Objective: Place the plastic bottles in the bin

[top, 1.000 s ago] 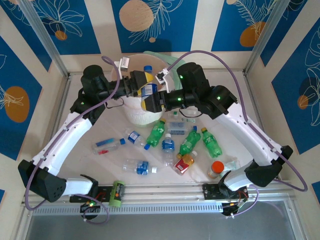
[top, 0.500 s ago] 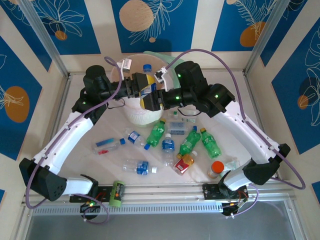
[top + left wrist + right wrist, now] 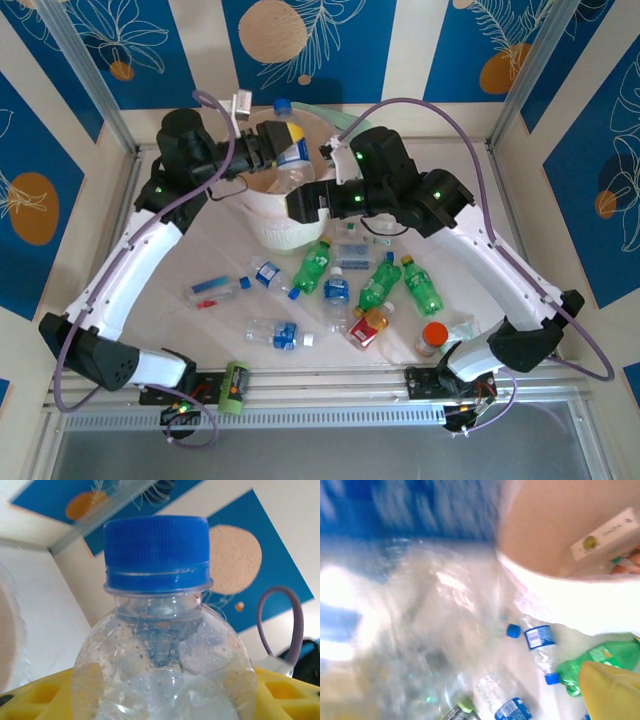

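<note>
- Across the white table point(image 3: 200, 250), the loose bottles lie near the arms' side of the bin, so your work there comes later. The step in hand is up over the bucket.
- At the far middle stands the bin point(image 3: 268, 228), one only, round and white with a pinkish liner. Its mouth is the target, and the held bottle looks to hang over it, towards the far rim.
- Your left gripper point(image 3: 278, 150) grasps the held bottle point(image 3: 160, 670) by its body, with yellow pads point(image 3: 35, 700) on either side and the neck pointing towards the far wall.
- Your right gripper point(image 3: 303, 205) sits just below and beside that bottle. Its jaws stand wide open, though its own view is blurred.
- To do this well, draw the right gripper clear first. Then bring the bottle over the middle of the mouth and let go only when nothing lies beneath it.
- Green bottles on the table number three point(image 3: 313, 265) point(image 3: 380, 283) point(image 3: 423, 288).
- Clear bottles number about five point(image 3: 215, 290) point(image 3: 270, 275) point(image 3: 337, 290) point(image 3: 352, 255) point(image 3: 280, 335).
- There is one red-yellow labelled bottle point(image 3: 368, 325) and one orange-capped container point(image 3: 432, 338), which you leave alone.
- One blue cap point(image 3: 156, 550) tops the held bottle.
</note>
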Controlling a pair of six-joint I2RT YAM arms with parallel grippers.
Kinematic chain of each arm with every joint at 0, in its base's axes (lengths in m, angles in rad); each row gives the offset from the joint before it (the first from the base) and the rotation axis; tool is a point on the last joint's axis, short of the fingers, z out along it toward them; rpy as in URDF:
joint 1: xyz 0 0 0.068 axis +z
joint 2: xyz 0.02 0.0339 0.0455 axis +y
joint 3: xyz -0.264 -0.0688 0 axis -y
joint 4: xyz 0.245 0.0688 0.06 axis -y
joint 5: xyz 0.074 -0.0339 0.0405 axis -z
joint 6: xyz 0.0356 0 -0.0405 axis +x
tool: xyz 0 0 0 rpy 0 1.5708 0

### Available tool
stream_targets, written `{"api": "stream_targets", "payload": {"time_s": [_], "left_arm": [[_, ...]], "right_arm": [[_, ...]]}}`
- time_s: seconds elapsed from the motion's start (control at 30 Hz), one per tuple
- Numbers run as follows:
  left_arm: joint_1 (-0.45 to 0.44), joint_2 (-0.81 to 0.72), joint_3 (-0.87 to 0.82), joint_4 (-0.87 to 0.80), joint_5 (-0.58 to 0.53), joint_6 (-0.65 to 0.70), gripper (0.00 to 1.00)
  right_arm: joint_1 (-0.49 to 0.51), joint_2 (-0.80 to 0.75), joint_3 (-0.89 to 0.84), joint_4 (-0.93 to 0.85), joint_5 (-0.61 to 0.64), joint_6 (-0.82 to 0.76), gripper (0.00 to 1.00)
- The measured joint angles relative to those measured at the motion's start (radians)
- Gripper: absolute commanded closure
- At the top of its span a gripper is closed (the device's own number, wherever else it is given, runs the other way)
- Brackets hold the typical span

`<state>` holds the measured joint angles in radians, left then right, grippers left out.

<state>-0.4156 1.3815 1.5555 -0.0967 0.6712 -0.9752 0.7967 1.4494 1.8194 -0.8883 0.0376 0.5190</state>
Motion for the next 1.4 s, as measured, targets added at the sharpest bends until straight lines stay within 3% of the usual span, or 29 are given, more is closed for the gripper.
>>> {"api": "stream_targets", "payload": {"time_s": [0.2, 0.27, 0.4, 0.5, 0.57, 0.63, 0.7, 0.87, 0.97, 1.07, 1.2, 1.27, 1.37, 1.4], "left_arm": [[0.055, 0.056, 0.145, -0.126, -0.142, 0.095, 0.4], [0.065, 0.082, 0.165, -0.146, -0.165, 0.11, 0.41], [0.069, 0.153, 0.204, -0.211, -0.198, 0.149, 0.42], [0.069, 0.204, 0.22, -0.269, -0.227, 0.195, 0.42], [0.069, 0.241, 0.244, -0.305, -0.244, 0.224, 0.42], [0.069, 0.29, 0.285, -0.343, -0.26, 0.249, 0.43], [0.069, 0.333, 0.321, -0.365, -0.273, 0.265, 0.43], [0.069, 0.404, 0.367, -0.433, -0.314, 0.305, 0.43], [0.069, 0.42, 0.382, -0.488, -0.344, 0.336, 0.41], [0.069, 0.422, 0.387, -0.532, -0.368, 0.369, 0.41], [0.069, 0.428, 0.391, -0.566, -0.385, 0.397, 0.37], [0.068, 0.438, 0.392, -0.577, -0.389, 0.405, 0.31], [0.067, 0.452, 0.392, -0.589, -0.395, 0.418, 0.24], [0.066, 0.454, 0.392, -0.594, -0.397, 0.422, 0.21]], "right_arm": [[-0.064, -0.135, -0.081, -0.016, 0.251, 0.174, 0.01], [-0.166, -0.242, -0.22, 0.04, 0.234, 0.209, 0.01], [-0.512, -0.333, -0.352, 0.019, 0.132, 0.321, 0.07], [-0.563, -0.281, -0.351, -0.024, 0.129, 0.331, 0.13], [-0.554, -0.232, -0.352, -0.063, 0.141, 0.317, 0.23], [-0.561, -0.186, -0.363, -0.1, 0.148, 0.3, 0.42], [-0.617, -0.158, -0.385, -0.13, 0.13, 0.294, 0.52], [-0.814, -0.093, -0.477, -0.171, 0.074, 0.242, 0.51], [-0.797, -0.105, -0.548, -0.189, 0.109, 0.224, 0.52], [-0.732, -0.161, -0.578, -0.193, 0.186, 0.22, 0.45], [-0.698, -0.28, -0.662, -0.1, 0.214, 0.198, 0.45], [-0.724, -0.305, -0.711, -0.059, 0.203, 0.193, 0.43], [-0.842, -0.29, -0.757, -0.017, 0.087, 0.194, 0.42], [-0.888, -0.274, -0.764, -0.009, 0.04, 0.194, 0.36]]}}
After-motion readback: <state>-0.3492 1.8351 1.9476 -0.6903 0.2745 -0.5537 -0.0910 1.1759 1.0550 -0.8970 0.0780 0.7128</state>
